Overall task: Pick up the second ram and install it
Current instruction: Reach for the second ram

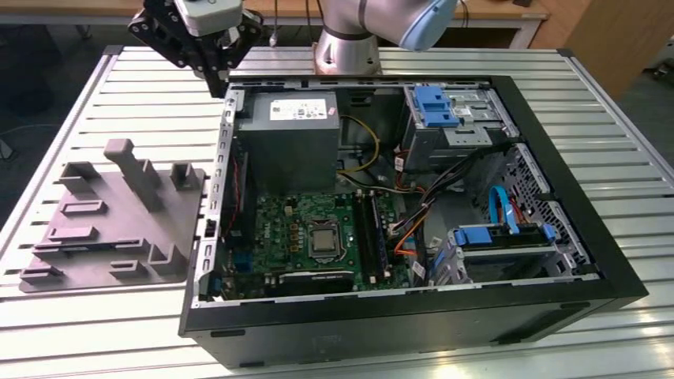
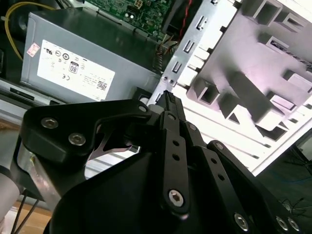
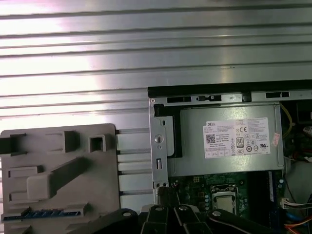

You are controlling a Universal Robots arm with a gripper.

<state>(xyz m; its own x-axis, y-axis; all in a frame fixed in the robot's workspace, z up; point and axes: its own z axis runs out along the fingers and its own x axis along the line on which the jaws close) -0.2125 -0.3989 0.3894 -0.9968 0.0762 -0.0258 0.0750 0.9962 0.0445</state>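
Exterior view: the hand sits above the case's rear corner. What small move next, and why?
Probably shift the hand toward the grey plastic tray with upright posts. It hangs shut over the black computer case's corner beside the grey power-supply box, while in the first wrist view a long dark strip, likely the second ram, lies on the tray.

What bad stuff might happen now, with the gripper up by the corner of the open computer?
1. The gripper hangs close above the computer case's metal wall. Coming down there, it might bang the edge.
2. The grey tray has tall posts that the gripper might bump while reaching in.
3. Loose orange cables lie beside the memory slots and might snag.
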